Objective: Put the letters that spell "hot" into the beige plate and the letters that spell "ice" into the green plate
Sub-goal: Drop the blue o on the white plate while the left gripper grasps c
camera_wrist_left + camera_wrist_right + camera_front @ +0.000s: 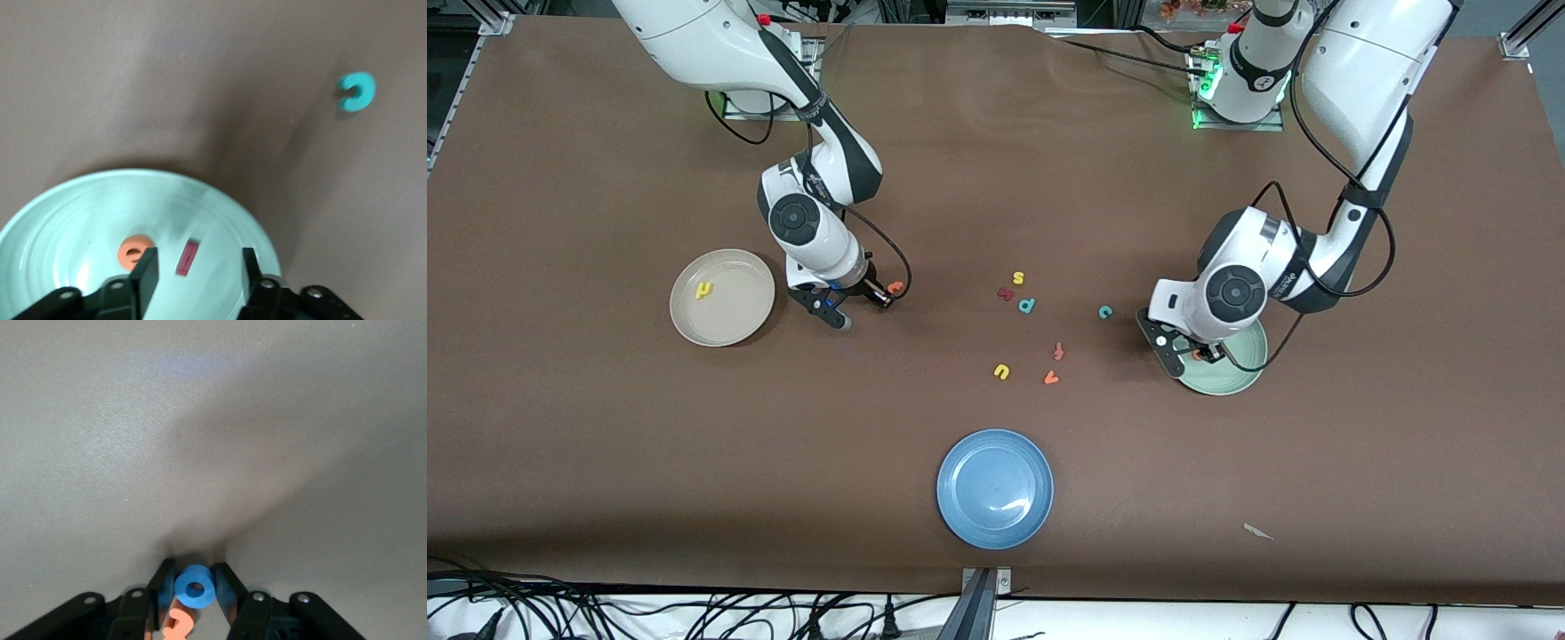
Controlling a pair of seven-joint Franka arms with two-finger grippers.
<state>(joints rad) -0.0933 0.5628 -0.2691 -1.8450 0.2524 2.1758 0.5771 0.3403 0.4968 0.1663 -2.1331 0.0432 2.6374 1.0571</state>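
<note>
My left gripper [1193,357] [199,255] hangs open over the green plate [1240,378] [80,220]. A dark red i [188,258] shows between its fingers, clear of both pads. An orange e [135,251] lies on the same plate. The teal c [1105,311] [356,91] rests on the table beside that plate. My right gripper [858,307] [194,568] is low at the table beside the beige plate [734,320], shut on the blue o [195,587]. An orange t [895,287] [175,625] lies right by it. The yellow h [705,290] lies in the beige plate.
Loose letters lie mid-table: a yellow s [1018,278], a dark red one [1005,293], a teal p [1027,305], a red-orange f [1058,350], a yellow u [1001,372], an orange v [1051,378]. A blue plate [994,488] sits nearest the front camera.
</note>
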